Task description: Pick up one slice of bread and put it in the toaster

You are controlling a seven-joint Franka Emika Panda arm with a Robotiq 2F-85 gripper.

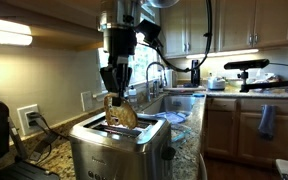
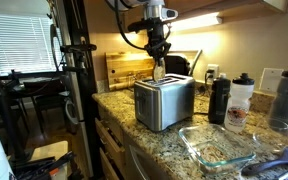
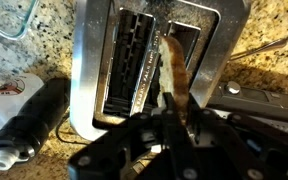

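End effector clamped on the top edge of the slice of bread; the slice hangs upright and shows edge-on in the wrist view. It sits right over the toaster, bottom edge at or just inside one long slot; can't tell how deep. Bread: light, soft, crumbly, not slippery, with a mottled golden-brown face and darker crust. It likely bends or tears if squeezed hard, so a gentle grip on the crust rim looks best. Toaster: boxy brushed steel, rigid, shiny, two dark narrow slots, standing on the speckled granite tabletop. The slot is narrow, so a tilted slice could snag on its rim.
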